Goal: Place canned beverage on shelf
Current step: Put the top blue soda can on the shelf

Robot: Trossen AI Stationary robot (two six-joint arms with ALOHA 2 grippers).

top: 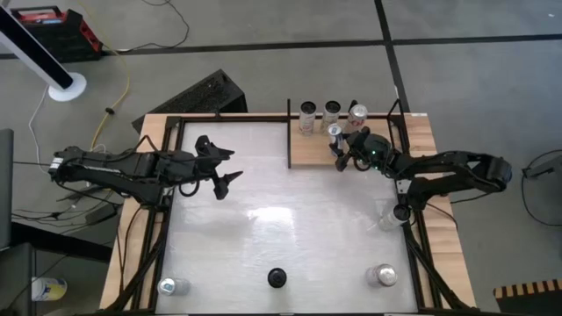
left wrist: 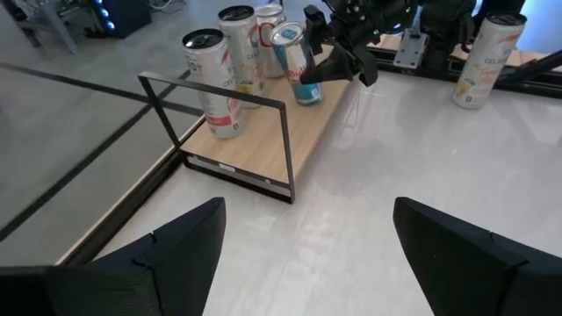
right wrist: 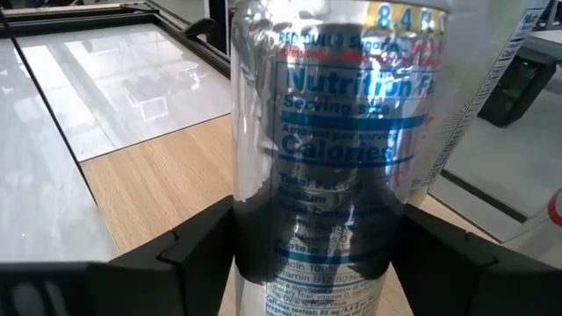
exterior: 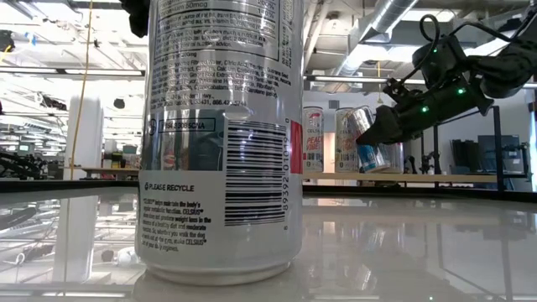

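Note:
A silver-and-blue can [left wrist: 292,57] stands tilted over the shelf [top: 316,151], a light-wood plank with thin black rods at the table's far edge. My right gripper [top: 337,146] reaches in from the right and is opening around this can [right wrist: 342,132]. Three more cans [top: 331,112] stand upright on their bases along the shelf's far edge. My left gripper [top: 226,172] hovers open over the table's left half, holding nothing; its two fingers [left wrist: 167,254] frame the left wrist view. My right gripper has the can's lower body [right wrist: 263,246] between its two fingers, one on each side. The fingers come from the table's right, nearly level and slanting a little down. The can [exterior: 367,141] is tilted, its base at the plank; whether it touches the plank I cannot tell.
Loose cans stand on the white tabletop: near left [top: 174,286], near right [top: 381,276], and one by the right rail [top: 391,216]. A dark round object [top: 277,278] sits at the near edge. A large can [exterior: 222,143] fills the low view. Black rods [left wrist: 285,145] frame the shelf.

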